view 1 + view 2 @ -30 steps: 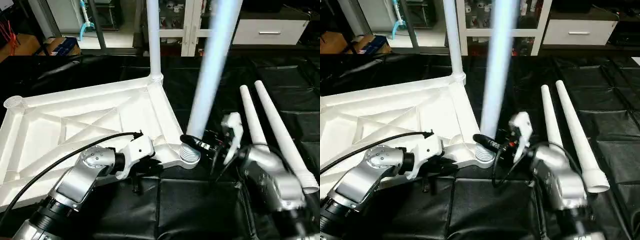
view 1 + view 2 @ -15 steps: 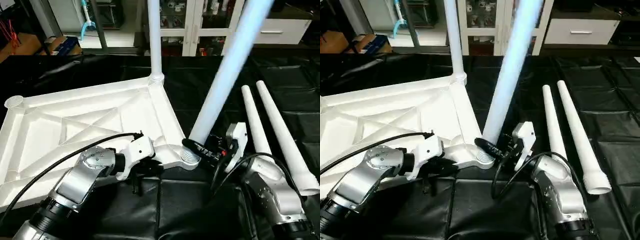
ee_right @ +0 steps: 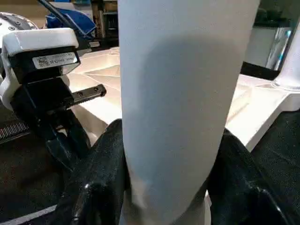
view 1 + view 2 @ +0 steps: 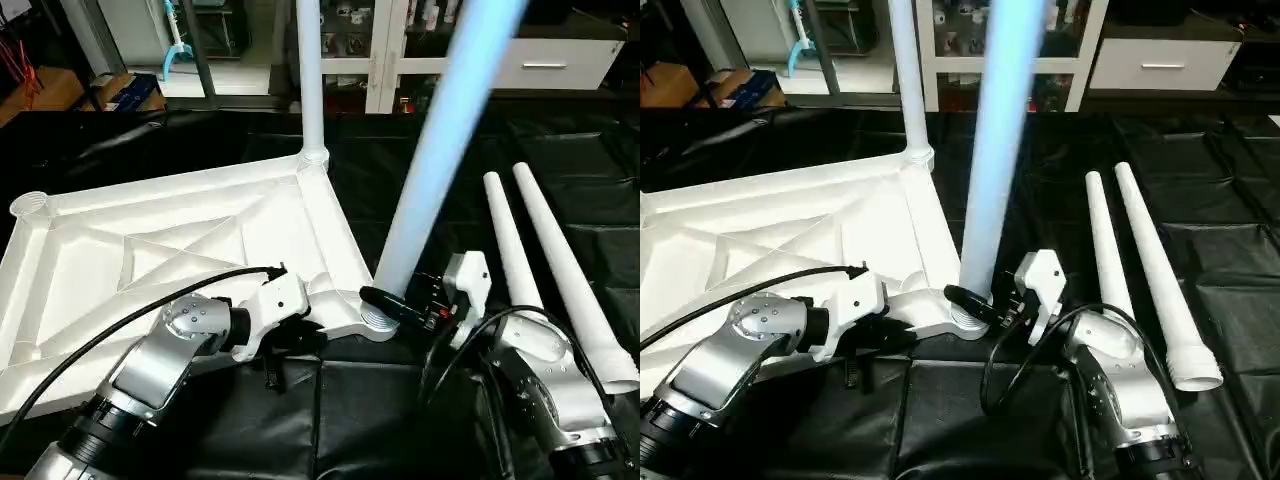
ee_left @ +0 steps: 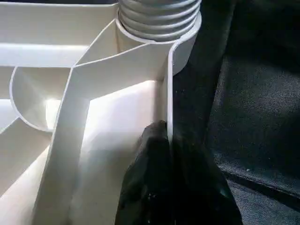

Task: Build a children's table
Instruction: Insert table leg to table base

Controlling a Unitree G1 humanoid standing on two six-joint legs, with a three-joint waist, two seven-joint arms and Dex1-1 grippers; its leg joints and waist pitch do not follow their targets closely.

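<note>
Nearest are the two silver forearms, reaching in over a counter (image 4: 380,420) draped in black cloth.

The left pincer (image 4: 290,350) is closed tight on the near rim of the white tabletop (image 4: 180,250). In the left wrist view its dark fingers (image 5: 159,187) pinch the thin edge wall, one on either side, just short of the ribbed corner socket (image 5: 159,18).

The right pincer (image 4: 395,303) stands about half open around the lower end of a white leg (image 4: 440,150), one black finger (image 3: 93,187) on each side of the tube, gripping it. That leg's foot sits in the near right corner socket (image 4: 378,322) of the tabletop, and the tube leans up and to the right, out past the top of the head views.

The tabletop lies upside down on the left half of the counter, its X-shaped ribs facing up. An open round socket (image 4: 28,207) shows at its far left corner.

To the right, two loose legs (image 4: 550,260) lie side by side on the cloth, well apart from the tabletop, wide ends toward the near side.

Farther back, a second leg (image 4: 310,70) stands upright in the far right corner socket.

Beyond the counter are white cabinets (image 4: 540,60) and shelving.
</note>
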